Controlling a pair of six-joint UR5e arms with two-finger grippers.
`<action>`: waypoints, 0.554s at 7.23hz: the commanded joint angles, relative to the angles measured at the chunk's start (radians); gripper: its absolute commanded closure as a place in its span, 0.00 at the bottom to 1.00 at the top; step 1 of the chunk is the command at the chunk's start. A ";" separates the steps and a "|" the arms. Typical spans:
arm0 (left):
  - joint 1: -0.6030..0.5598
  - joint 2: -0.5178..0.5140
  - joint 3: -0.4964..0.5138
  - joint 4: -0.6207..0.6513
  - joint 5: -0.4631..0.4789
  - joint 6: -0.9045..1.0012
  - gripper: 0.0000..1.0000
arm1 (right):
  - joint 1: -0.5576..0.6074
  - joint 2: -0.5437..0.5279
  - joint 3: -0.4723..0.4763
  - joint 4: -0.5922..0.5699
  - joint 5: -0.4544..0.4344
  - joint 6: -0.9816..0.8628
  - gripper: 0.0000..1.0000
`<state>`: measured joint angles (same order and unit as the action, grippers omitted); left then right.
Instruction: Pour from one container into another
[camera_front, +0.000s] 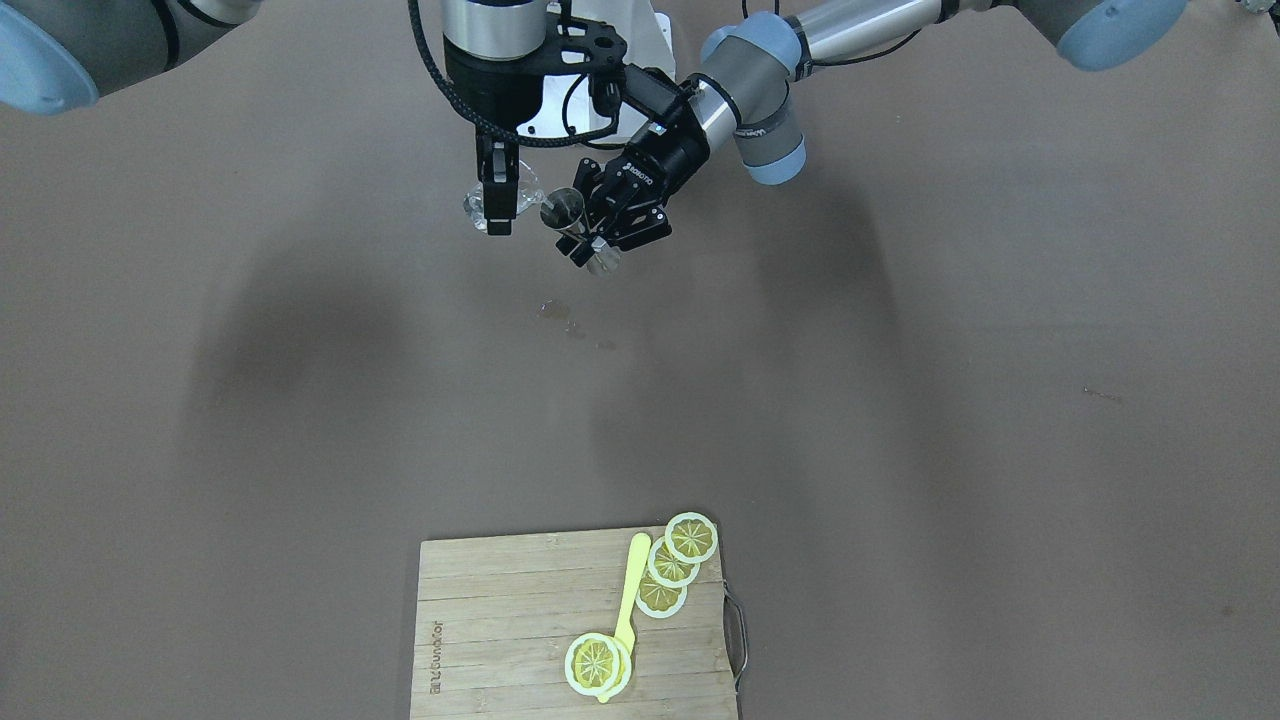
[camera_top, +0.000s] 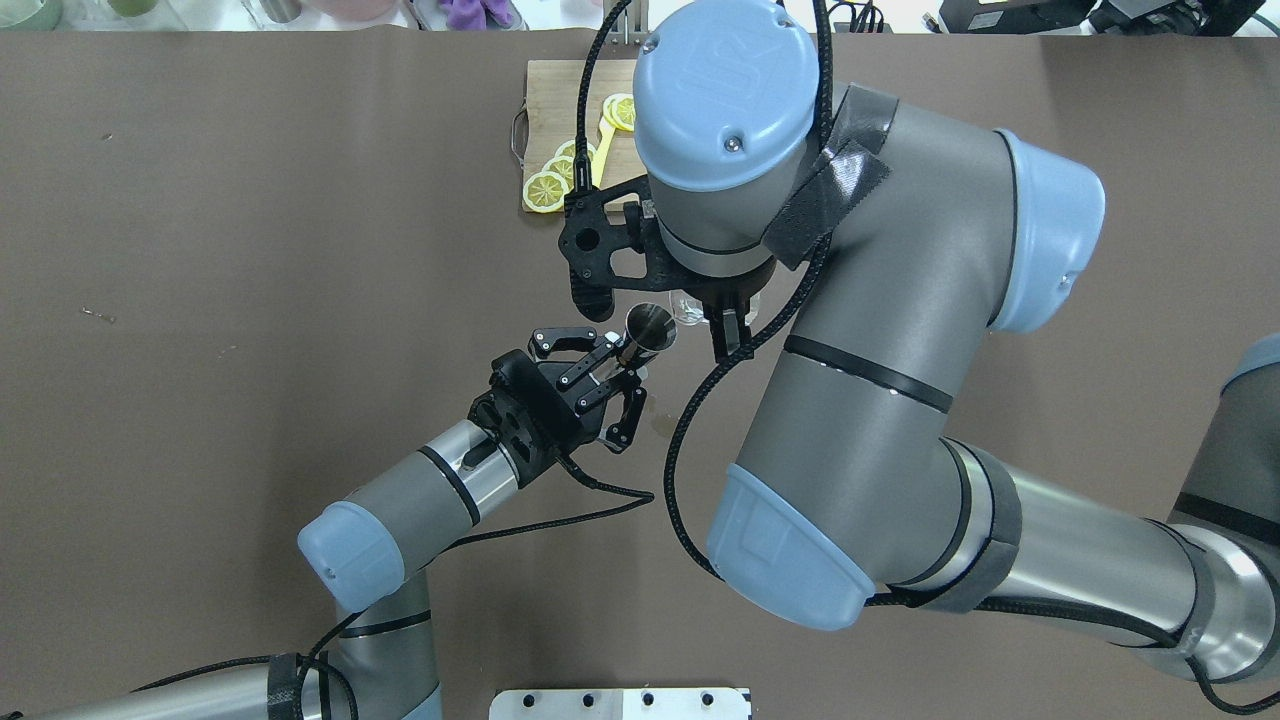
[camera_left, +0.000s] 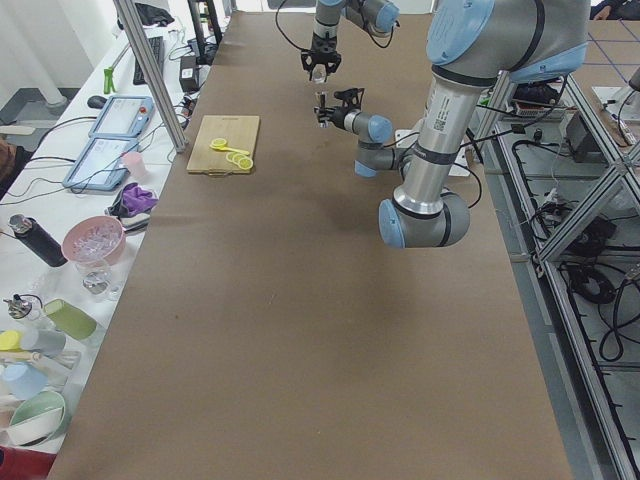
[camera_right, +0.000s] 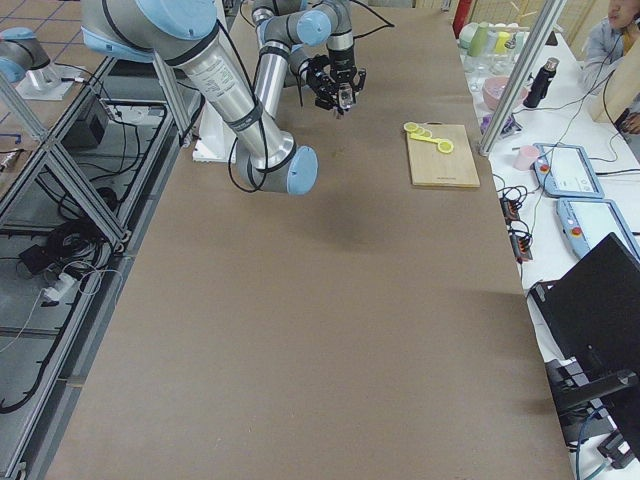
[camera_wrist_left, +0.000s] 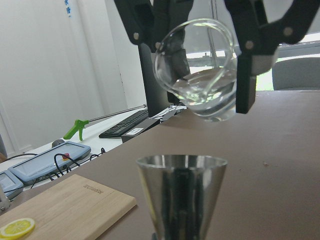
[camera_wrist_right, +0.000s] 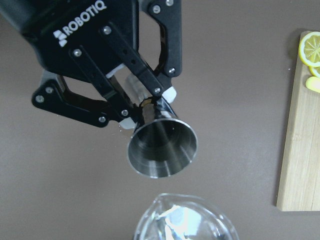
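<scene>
My right gripper (camera_front: 497, 205) hangs straight down, shut on the small clear glass pitcher (camera_wrist_left: 199, 70), which is tilted and holds clear liquid. In the left wrist view the pitcher hovers just above and beyond the open mouth of the grey metal jigger (camera_wrist_left: 181, 195); no stream shows. My left gripper (camera_top: 618, 368) is shut on the jigger's (camera_top: 650, 328) narrow waist and holds it off the table, angled up toward the pitcher. The right wrist view looks down into the jigger's cup (camera_wrist_right: 162, 145), with the pitcher's rim (camera_wrist_right: 185, 222) at the bottom edge. From overhead, my right wrist hides most of the pitcher.
A few wet spots (camera_front: 570, 322) mark the brown table below the grippers. A wooden cutting board (camera_front: 500, 640) with lemon slices (camera_front: 690, 538) and a yellow utensil (camera_front: 630, 590) lies on the operators' side. Bottles, bowls and tablets sit beyond the table's far edge.
</scene>
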<state>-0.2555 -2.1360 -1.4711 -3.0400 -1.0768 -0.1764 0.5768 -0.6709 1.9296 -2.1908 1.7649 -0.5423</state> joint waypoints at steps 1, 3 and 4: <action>-0.001 0.001 0.000 -0.002 0.000 0.000 1.00 | 0.000 0.019 -0.021 -0.004 -0.008 -0.007 1.00; -0.001 0.001 0.000 0.000 0.000 0.000 1.00 | 0.000 0.033 -0.040 -0.006 -0.013 -0.022 1.00; -0.002 0.001 0.000 0.000 0.000 0.000 1.00 | 0.000 0.037 -0.046 -0.009 -0.016 -0.024 1.00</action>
<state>-0.2567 -2.1353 -1.4711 -3.0405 -1.0768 -0.1764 0.5768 -0.6407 1.8924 -2.1971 1.7530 -0.5605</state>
